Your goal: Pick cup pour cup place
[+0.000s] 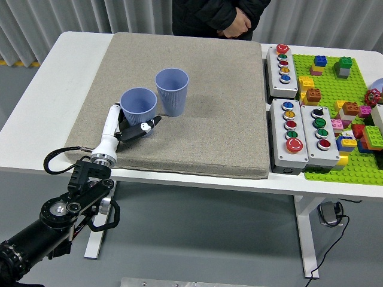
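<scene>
two lavender ribbed cups here, both on the grey felt mat (197,143). the held cup (138,106) is the one nearer the left, tipped a bit so its mouth leans toward the camera, and the left hand (133,128) is wrapped round its lower body with fingers curled in on it, but it's opening to let go. the second cup (172,91) stands upright just beside it to the right, looks like nearly touching at the rims but i can't tell for sure. can't see if anything's inside either one. my guess is we're at the placing bit, so the trick is to open the fingers enough to let go, then ease the hand off the cup without bumping it, since a light empty cup will skate or tip on that mat. keep the hand low and steady so the cup doesn't tip. room-wise there's loads of open mat to the right and toward the far side. the mat's left and near edges are close to the hand. button boxes (293,131) and the green brick plate (335,119) are well off right. a person (218,15) stands at the far side, hands clasped, not reaching in. right arm isn't in shot.
</scene>
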Controlling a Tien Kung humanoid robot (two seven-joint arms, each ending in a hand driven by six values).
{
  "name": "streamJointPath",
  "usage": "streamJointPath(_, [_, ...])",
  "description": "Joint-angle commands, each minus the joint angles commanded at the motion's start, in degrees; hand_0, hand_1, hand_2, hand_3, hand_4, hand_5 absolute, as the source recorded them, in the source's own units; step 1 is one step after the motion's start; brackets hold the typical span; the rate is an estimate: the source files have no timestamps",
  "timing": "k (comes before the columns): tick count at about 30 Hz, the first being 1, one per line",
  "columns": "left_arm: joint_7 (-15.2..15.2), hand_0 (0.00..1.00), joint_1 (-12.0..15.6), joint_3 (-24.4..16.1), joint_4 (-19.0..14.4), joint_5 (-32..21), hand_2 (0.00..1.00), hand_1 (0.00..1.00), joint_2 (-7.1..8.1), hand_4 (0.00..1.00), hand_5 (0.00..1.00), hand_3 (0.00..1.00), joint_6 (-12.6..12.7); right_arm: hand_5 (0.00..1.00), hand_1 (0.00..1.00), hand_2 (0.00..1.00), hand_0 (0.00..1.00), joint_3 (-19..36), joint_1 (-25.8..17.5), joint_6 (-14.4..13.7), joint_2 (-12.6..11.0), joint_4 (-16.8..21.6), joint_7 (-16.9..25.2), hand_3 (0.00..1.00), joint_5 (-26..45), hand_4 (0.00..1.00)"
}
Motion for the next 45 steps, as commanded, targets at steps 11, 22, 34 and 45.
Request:
streamJointPath(11, [-0.02,0.742,0.51,-1.24,-0.60,1.00,0.880,0.745,0.33,0.967,0.337,0.868,-1.00,0.304,0.704,0.663,0.700,0.03,-0.02,-0.01,0.00,0.00,0.00,0.629,0.08,0.027])
streamJointPath(22, [-0.17,0.750,0.80,-2.07,-1.42,1.46,0.884,0.757,0.67,0.971,0.336,0.874,-1.39,0.303,0.704,0.662,0.700,-0.09,0.26,-0.05,-0.04,0.01,-0.04,0.629,0.40,0.026])
streamJointPath(34, [0.40,0.760,1.94,-2.89,-2.86,3.27,0.906,0.779,1.05,0.995,0.372,0.906,-2.33,0.302,0.703,0.662,0.700,0.13,0.17,-0.06,-0.03,0.02,-0.01,0.629,0.25,0.026])
streamJointPath(45, [1.28,0.910,2.63,-4.82,-4.76,5.44,0.998,0.946,1.49,0.998,0.416,0.998,-3.58,0.301,0.704,0.662,0.701,-0.02,0.50,-0.13,-0.06,0.05,-0.10,0.628,0.60,0.026])
